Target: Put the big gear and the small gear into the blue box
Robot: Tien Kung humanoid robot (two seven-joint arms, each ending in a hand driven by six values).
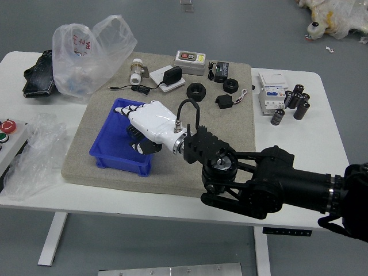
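Note:
My right hand (127,129) reaches in from the right over the blue box (121,164), its white-backed fingers spread and its dark thumb apart from them. A dark toothed gear (135,133) shows between fingers and thumb, tilted and partly covered by the hand, seemingly no longer gripped. Whether it touches the box floor cannot be told. Whether it is the big or the small gear is also unclear, and no second gear can be made out in the box. The left arm is out of view.
On the grey mat (224,132) behind the hand lie two black rings (196,91), a black adapter (224,102), a grey switch box (190,62) and a white-and-brass fitting (136,72). Plastic bags (86,57) stand left; small boxes (272,100) and black cylinders (278,117) stand right.

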